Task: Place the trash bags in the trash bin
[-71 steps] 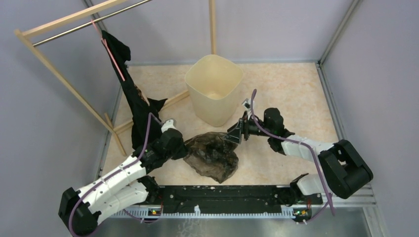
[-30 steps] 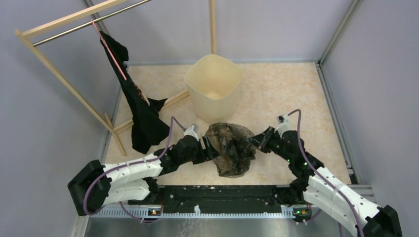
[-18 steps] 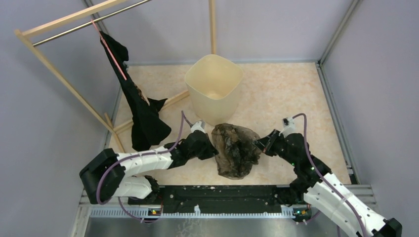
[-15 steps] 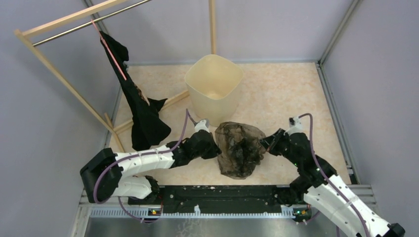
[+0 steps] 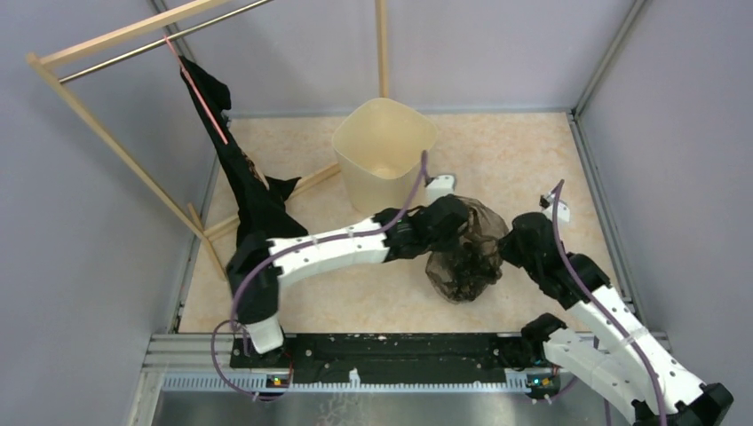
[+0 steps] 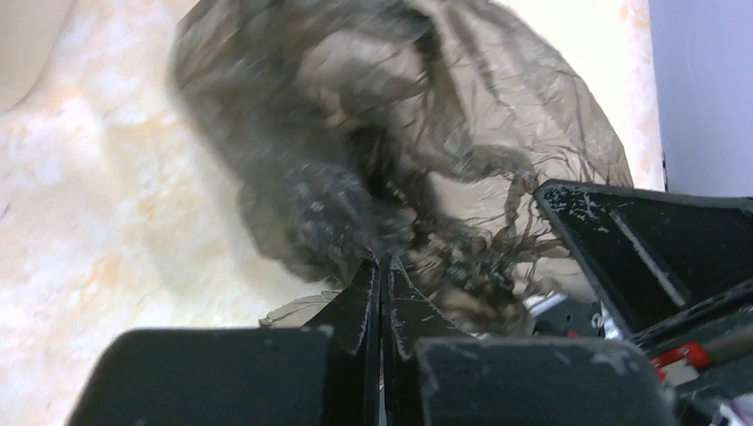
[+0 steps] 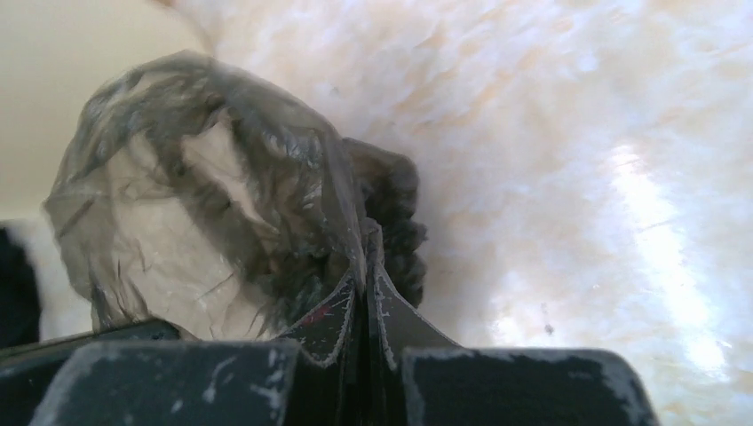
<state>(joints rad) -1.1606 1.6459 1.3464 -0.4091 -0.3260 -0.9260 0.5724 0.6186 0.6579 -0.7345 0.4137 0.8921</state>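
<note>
Tabletop (image 5: 497, 151): we see pale marbled stone, grey walls around.
Trash bag (image 5: 466, 253): dark, translucent, held between both arms, near the cream trash bin (image 5: 373, 200).
Left fingers (image 6: 360, 306): pinched on the bag.
Right fingers (image 7: 333, 324): likewise.

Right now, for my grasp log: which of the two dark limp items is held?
The translucent brown trash bag, pinched by both the left gripper and right gripper beside the trash bin; the black garment hangs untouched from the wooden rack.
</note>
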